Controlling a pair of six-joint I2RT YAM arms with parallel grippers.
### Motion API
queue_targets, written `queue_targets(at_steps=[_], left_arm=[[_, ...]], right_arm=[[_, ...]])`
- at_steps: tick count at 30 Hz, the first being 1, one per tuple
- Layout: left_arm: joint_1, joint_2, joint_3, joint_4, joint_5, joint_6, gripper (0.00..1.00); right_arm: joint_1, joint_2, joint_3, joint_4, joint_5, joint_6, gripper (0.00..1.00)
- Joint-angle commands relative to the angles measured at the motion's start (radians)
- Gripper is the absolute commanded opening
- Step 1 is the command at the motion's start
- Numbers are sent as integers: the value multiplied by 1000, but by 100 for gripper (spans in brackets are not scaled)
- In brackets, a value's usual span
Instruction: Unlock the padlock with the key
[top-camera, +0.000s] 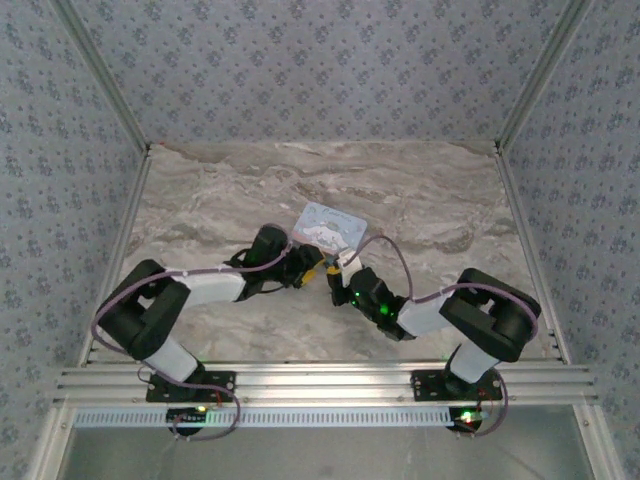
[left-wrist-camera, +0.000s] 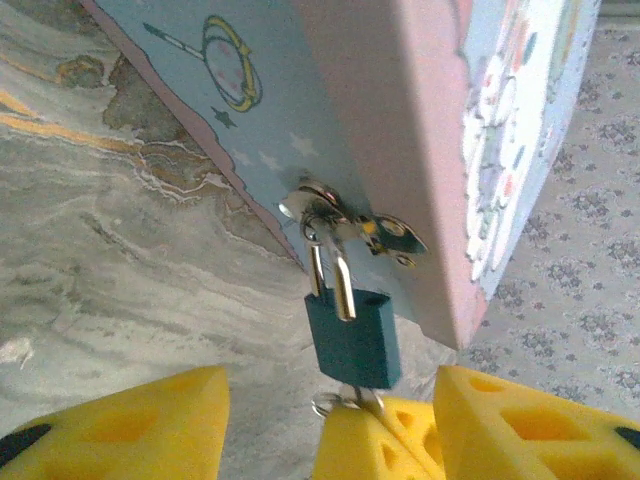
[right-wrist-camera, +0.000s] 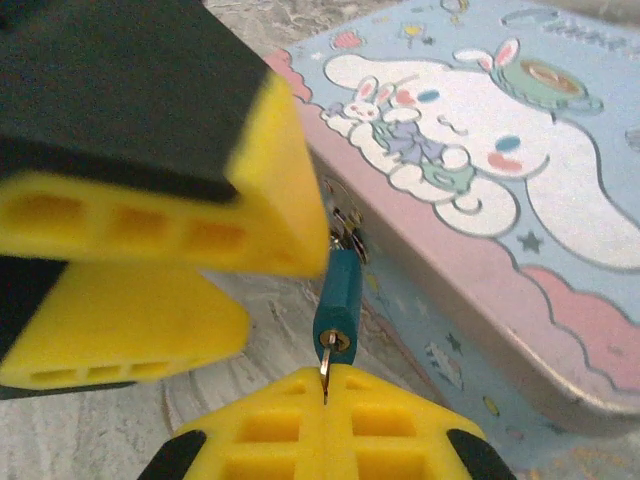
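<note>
At tin (top-camera: 328, 226) edge, padlock (left-wrist-camera: 352, 338), key (right-wrist-camera: 326, 372) inserted, open tabletop (top-camera: 250, 180) beside

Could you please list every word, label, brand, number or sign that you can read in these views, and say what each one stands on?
None can be quoted; nothing here reads clearly.
On the lid of the cartoon-printed tin: a cursive word near one corner, too blurred to read.
On the padlock: no marking shows on its dark body.
On the key: too small to tell.
</note>
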Motion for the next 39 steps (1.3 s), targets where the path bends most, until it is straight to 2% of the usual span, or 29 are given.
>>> queue_targets(at_steps=[1, 7, 13, 19, 24, 29, 34, 39], left_arm=[[27, -67, 16, -104, -27, 73, 62], [109, -126, 28, -194, -24, 164, 70], [204, -119, 140, -343, -6, 340, 77], [253, 7, 347, -499, 32, 567, 82], [254, 174, 548, -611, 114, 713, 84], [249, 304, 676, -682, 136, 770, 84], [244, 377, 723, -689, 162, 776, 83], [243, 417, 732, -716, 150, 777, 75]], right_arm=[[-23, -16, -30, 21, -59, 170, 0], [-52, -27, -57, 36, -158, 331, 0], [-95, -23, -63, 57, -251, 485, 0], [-127, -9, -59, 49, -311, 610, 0], [-133, 3, -59, 41, -318, 636, 0], [-141, 7, -59, 29, -327, 647, 0], [-150, 16, -59, 20, -343, 655, 2], [-160, 14, -60, 4, -357, 649, 5]])
